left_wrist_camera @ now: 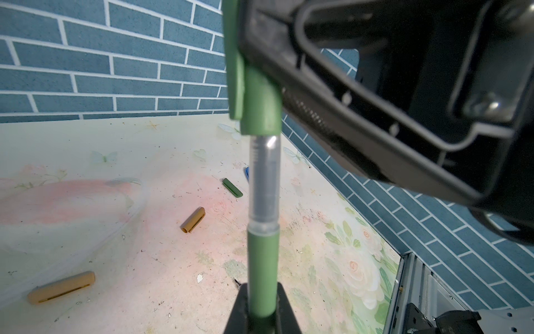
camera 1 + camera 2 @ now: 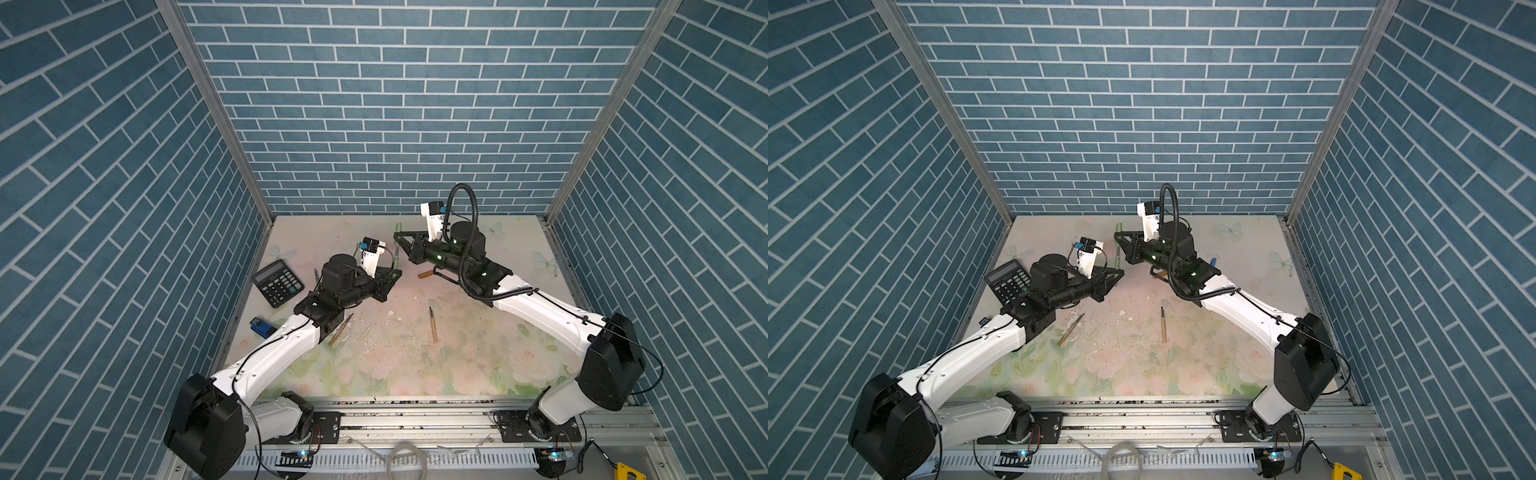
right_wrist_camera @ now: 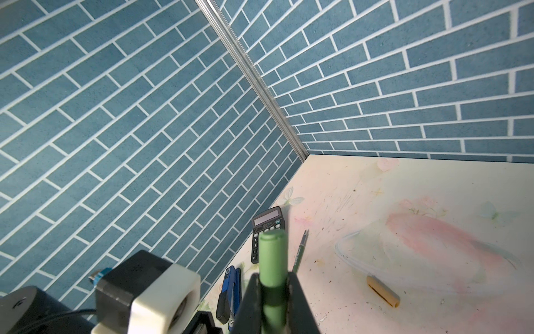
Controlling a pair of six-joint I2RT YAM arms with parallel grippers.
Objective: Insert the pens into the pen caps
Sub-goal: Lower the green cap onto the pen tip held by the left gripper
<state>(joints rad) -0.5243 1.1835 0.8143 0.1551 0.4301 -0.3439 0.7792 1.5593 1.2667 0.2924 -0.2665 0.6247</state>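
Two light, stiff plastic pieces were held end to end above the table (image 2: 374,365), near the middle of both top views: the green pen (image 1: 261,269) and the green cap (image 1: 260,110). Both were judged smooth and prone to slip or twist under an off-axis push. A grip on the coloured barrel, clear of the transparent section, was therefore judged best for the pen, and one on the body, away from mouth and clip, for the cap. The left gripper (image 1: 261,311) was seen at the bottom centre of the left wrist view, its fingers drawn narrow and clamped on the green barrel. The right gripper (image 3: 273,300), at the bottom centre of the right wrist view, was likewise pinched tight on the cap, whose closed end stood out above the fingers. The pen's tip was hidden inside the cap's mouth while the transparent section lay exposed, so seating was judged incomplete. A tan-gold cap (image 1: 192,219) and a dark green cap (image 1: 232,188) were seen lying on the table.
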